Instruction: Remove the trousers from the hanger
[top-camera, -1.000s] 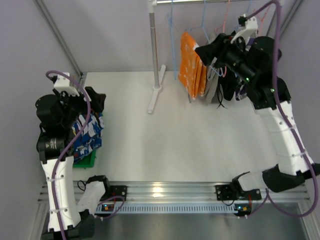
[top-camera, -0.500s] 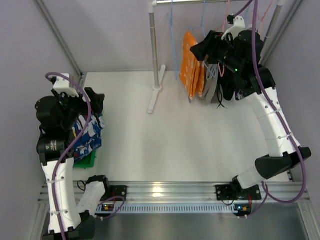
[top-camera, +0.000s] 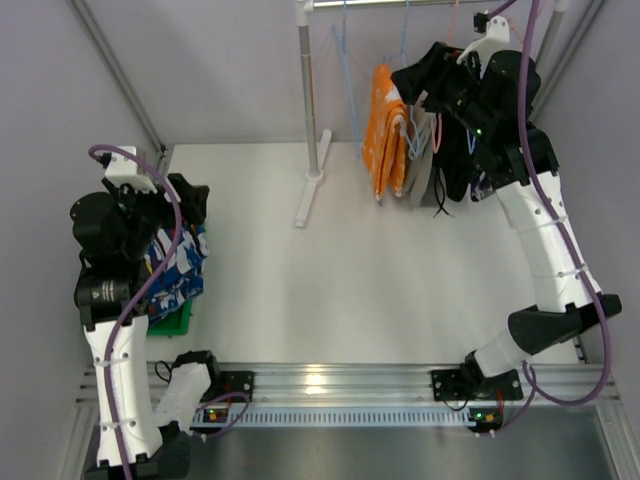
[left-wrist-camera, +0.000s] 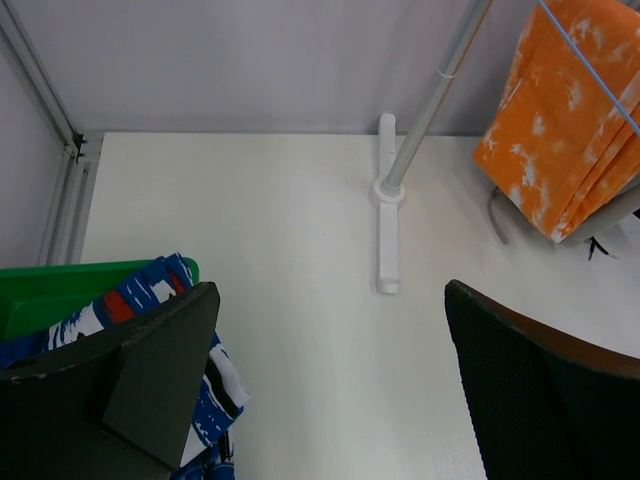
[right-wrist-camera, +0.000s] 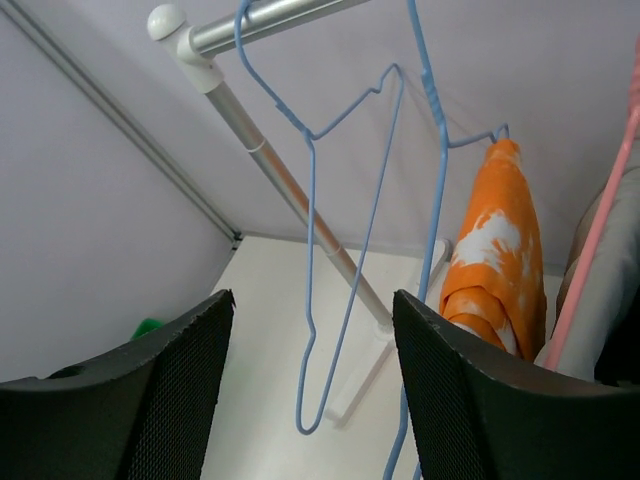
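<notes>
Orange trousers (top-camera: 385, 130) hang folded over a blue hanger (top-camera: 405, 45) on the rail; they also show in the left wrist view (left-wrist-camera: 565, 130) and the right wrist view (right-wrist-camera: 495, 250). Grey trousers (top-camera: 425, 180) hang just right of them. Blue-and-white patterned trousers (top-camera: 175, 270) lie in the green bin (top-camera: 170, 322) at the left. My right gripper (top-camera: 420, 80) is open and empty, raised beside the hanging garments; an empty blue hanger (right-wrist-camera: 350, 250) shows between its fingers, untouched. My left gripper (top-camera: 165, 200) is open and empty above the bin.
The rack's pole (top-camera: 310, 90) stands on a white foot (top-camera: 308, 195) at the table's back. The rail (top-camera: 400, 3) carries several wire hangers, one pink (right-wrist-camera: 600, 220). A black cable dangles below the grey trousers (top-camera: 440, 205).
My right arm has moved back toward the rail, keeping the gripper at about the same height beside the hangers. The orange trousers have shifted slightly. The left arm has not moved.
</notes>
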